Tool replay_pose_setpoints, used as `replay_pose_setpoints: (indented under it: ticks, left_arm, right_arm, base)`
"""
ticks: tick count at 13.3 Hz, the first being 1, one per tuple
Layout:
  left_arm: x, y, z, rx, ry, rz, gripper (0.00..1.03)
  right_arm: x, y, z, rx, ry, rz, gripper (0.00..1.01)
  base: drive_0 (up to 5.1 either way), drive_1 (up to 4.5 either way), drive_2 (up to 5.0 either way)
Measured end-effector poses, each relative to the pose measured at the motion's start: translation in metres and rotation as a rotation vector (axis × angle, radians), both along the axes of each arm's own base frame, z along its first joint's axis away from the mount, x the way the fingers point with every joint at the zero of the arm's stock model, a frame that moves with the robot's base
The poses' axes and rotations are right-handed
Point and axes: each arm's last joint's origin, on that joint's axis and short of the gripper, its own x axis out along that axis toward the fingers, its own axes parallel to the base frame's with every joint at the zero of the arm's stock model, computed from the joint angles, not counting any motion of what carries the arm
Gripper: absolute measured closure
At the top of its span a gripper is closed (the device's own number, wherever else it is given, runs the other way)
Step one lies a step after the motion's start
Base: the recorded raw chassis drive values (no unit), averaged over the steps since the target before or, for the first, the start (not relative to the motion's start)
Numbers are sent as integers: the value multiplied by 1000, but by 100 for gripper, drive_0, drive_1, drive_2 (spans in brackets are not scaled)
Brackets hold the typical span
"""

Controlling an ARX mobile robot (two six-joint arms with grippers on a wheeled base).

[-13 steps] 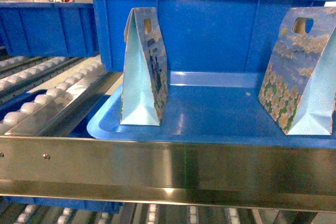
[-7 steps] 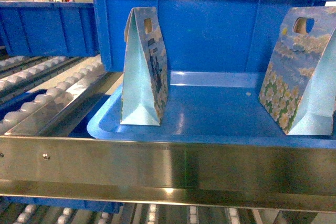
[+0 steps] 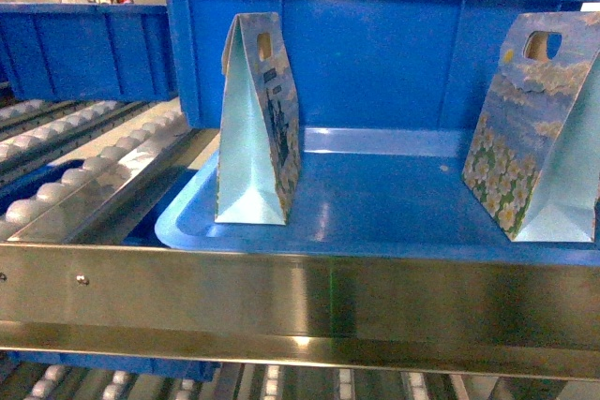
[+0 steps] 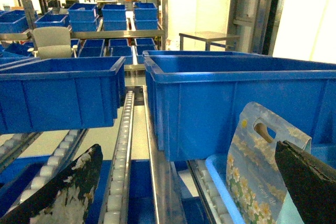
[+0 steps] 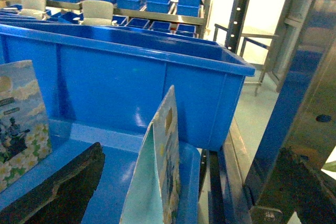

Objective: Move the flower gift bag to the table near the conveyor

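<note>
where the head view looks down, two flower gift bags (image 3: pixel 258 119) (image 3: pixel 539 128) stand upright on a blue tray (image 3: pixel 375 203) behind a steel rail (image 3: pixel 300 302), rollers (image 3: pixel 84 175) at left. left wrist view: left gripper (image 4: pixel 184 182) fingers apart, blue bins (image 4: pixel 58 95) beyond. right wrist view: right gripper (image 5: pixel 178 187) fingers apart, a bag ahead.

Cool, bluish overhead light leaves soft glare on the brushed stainless steel front rail (image 3: pixel 300 302) and glossy blue plastic tray floor (image 3: pixel 375 199), while bright white background openings blow out in both wrist views, whose near dark fingers (image 4: pixel 58 192) blur.
</note>
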Motion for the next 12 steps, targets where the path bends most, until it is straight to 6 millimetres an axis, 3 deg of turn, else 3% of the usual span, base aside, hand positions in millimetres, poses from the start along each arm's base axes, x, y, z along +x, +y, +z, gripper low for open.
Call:
replay_pose_setpoints:
  ticks: [3,6,9,12]
  left_arm:
    - [0,0,0,2,0,0,5]
    - [0,0,0,2,0,0,5]
    - [0,0,0,3,-2,-1,5]
    - [0,0,0,3,-1,0,5]
  right_arm:
    - [6,-6,-1,-4,-1,-4,3]
    - [30,6,4,-10,-10,23,3]
    - [46,16,23,-2,-53,32,3]
    - [79,29,28,-10,-18,44,3]
  base:
    - [0,0,0]
    - [0,0,0]
    - [0,0,0]
    - [0,0,0]
